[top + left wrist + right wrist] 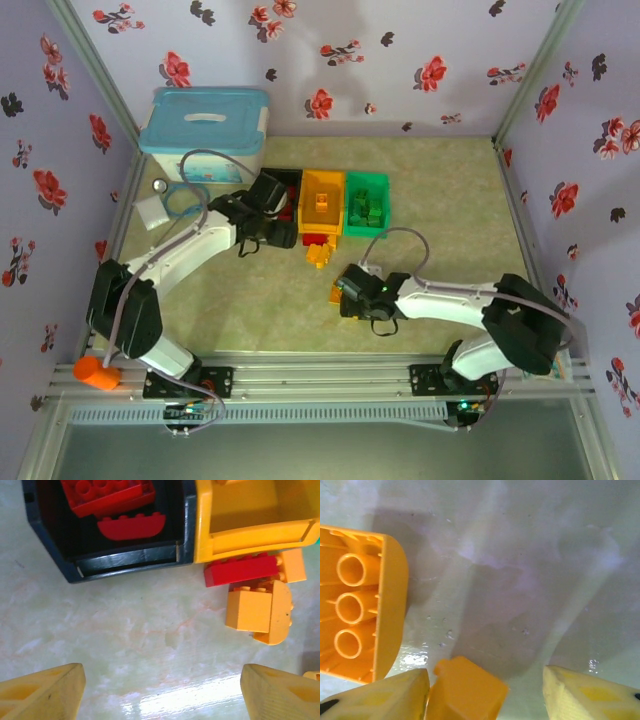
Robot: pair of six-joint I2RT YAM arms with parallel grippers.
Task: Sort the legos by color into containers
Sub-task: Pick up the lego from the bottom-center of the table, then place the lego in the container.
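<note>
Hovering by the black bin [125, 562], the left hand [161, 685] is spread wide and empty; the right hand [485, 682], fingers [590, 700] apart, straddles an orange brick [465, 692].

Black bin [292, 175], orange-yellow bin [322, 178], green bin [367, 179] side by side, loose legos [320, 249] before the middle one, left gripper [278, 230] by the black bin, right gripper [344, 298] at an orange brick [335, 292].

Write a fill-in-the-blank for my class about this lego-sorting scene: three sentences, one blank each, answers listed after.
1. The legos inside the black bin are all ____.
2. The orange-yellow bin stands between the black bin and the ____ bin.
3. The left gripper has nothing between its jaws, which stand ____.
Missing words: red, green, open.
</note>
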